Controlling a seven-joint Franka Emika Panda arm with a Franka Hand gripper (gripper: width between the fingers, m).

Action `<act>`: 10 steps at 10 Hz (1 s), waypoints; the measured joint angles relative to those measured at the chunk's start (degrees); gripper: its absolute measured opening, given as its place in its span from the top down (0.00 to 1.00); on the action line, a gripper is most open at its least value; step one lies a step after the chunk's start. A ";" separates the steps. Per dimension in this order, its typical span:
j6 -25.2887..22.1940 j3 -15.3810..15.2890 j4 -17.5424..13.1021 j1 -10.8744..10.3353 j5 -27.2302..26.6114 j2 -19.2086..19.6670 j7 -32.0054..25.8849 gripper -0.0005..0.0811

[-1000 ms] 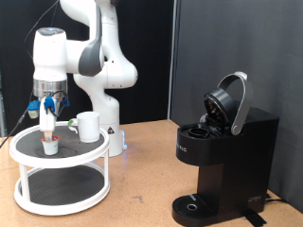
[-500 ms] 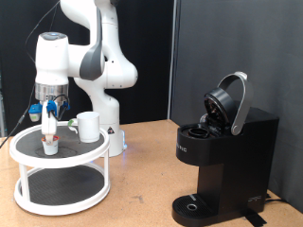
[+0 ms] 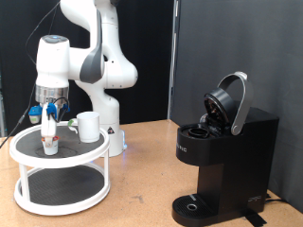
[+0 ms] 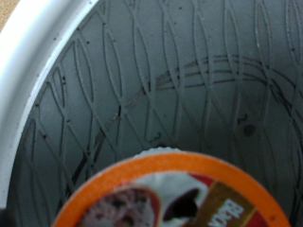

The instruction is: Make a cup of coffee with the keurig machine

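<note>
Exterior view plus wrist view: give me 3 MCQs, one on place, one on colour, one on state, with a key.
1. Where does the cup stand?
A. on the machine's drip base
B. on the top tier of the white two-tier stand
C. on the wooden table

2. What colour is the rim of the pod in the wrist view?
A. orange
B. green
C. blue

3. How is the lid of the keurig machine?
A. shut flat
B. taken off
C. hinged up, open

Key: B, the cup sits on the stand's upper shelf at the exterior view's left, beside the tool; A, an orange ring edges the pod over the dark mesh; C, the rounded lid tilts up and back above the black body.
</note>
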State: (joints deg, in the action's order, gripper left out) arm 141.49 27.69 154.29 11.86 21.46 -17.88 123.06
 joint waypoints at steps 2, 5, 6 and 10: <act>0.55 0.00 0.05 0.01 0.12 0.51 0.41 0.34; 0.80 -0.01 0.01 0.03 0.12 0.74 0.59 0.52; 0.80 -0.01 0.01 0.04 0.12 0.74 0.59 0.52; -1.16 -0.01 -0.84 -0.08 -1.40 0.64 -0.12 0.52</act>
State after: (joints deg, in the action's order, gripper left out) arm 140.33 27.68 153.45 11.78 20.06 -17.24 122.93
